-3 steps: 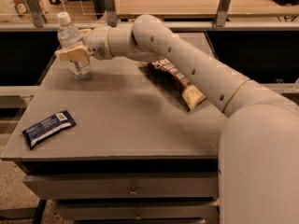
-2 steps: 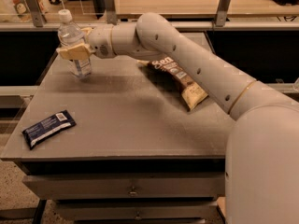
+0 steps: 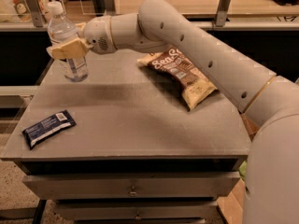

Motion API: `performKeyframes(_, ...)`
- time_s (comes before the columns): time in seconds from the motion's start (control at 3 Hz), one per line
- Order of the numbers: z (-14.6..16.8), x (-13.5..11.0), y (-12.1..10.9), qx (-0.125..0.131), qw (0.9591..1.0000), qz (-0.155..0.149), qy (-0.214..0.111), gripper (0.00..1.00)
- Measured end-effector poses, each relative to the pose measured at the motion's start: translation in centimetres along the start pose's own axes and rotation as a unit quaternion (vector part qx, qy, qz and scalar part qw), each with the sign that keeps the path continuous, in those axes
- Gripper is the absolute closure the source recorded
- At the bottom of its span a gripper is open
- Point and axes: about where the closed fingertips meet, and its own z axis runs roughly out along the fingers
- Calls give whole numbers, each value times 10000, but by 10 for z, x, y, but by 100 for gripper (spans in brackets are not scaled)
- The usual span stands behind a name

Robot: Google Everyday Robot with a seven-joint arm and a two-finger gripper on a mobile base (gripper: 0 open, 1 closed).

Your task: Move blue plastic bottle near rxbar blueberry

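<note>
Comparing the camera view with the preceding second shows clear displacement: the tan two-finger gripper (image 3: 63, 49) stays clamped around the midsection of the clear blue plastic bottle (image 3: 62, 30), white-capped and upright at the far-left corner of the grey table (image 3: 140, 125). Judged from this, the transfer is under way. The flat, dark navy rxbar blueberry (image 3: 48, 128) lies at the near-left edge, well apart. The brown-and-yellow chip bag (image 3: 182, 76) reads "Sea S…"; other print is illegible.

Brown-and-yellow chip bag (image 3: 184, 76) lying on grey table (image 3: 140, 125), apparently two drawers (image 3: 133, 186) below.
</note>
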Motion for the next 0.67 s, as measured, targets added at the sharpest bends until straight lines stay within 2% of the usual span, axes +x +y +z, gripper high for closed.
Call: performKeyframes(0.67,22,-3,56,-622,9978,172,-133,100)
